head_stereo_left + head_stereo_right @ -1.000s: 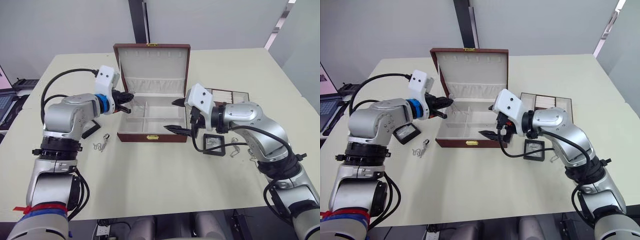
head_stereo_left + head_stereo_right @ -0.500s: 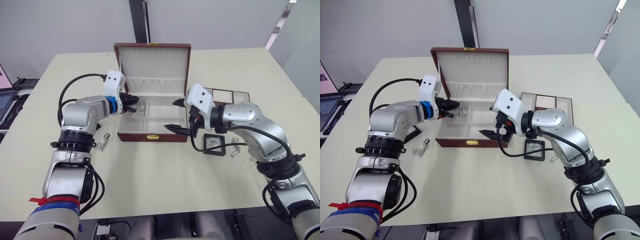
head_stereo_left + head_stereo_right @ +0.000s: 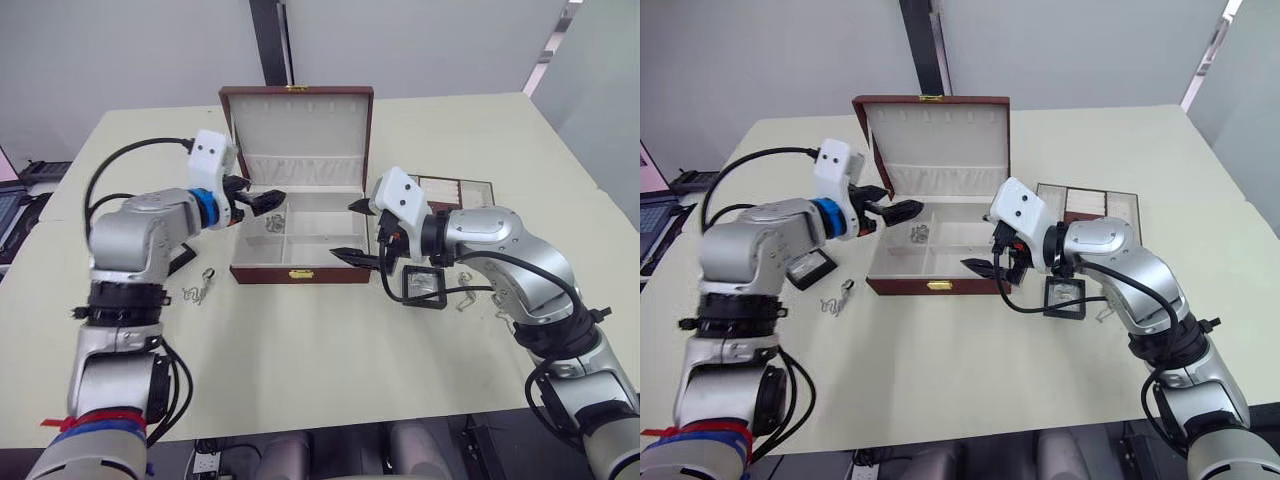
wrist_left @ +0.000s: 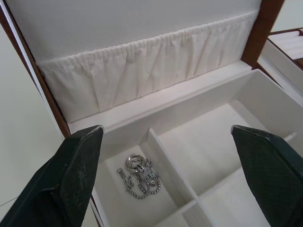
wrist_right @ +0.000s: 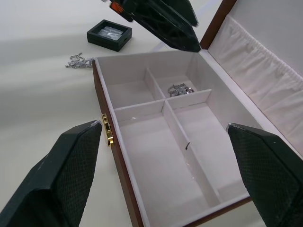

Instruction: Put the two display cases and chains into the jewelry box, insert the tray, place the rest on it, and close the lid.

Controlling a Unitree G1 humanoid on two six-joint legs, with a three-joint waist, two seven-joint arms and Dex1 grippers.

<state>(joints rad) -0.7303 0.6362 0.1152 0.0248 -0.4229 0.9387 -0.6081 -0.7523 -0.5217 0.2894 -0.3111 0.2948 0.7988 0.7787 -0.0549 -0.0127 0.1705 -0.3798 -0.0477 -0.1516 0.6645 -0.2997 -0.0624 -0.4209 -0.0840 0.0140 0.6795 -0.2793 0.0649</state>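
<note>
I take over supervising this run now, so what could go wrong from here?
1. The right gripper hangs open against the jewelry box's right front corner; reaching for the display case on the table beside it might nudge the box.
2. The left gripper hangs open over the chain in the back left compartment; dipping could snag it.
3. The other display case lies beneath the left forearm, awkward to grasp.

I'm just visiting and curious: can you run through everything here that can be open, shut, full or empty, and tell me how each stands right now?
jewelry box: open; one chain lies in a back compartment.
lid: raised upright.
left gripper: open, above the box.
right gripper: open, at the box's right side.
display case: shut, on the table.
second display case: shut, on the table.
tray: on the table, not yet inserted.
</note>
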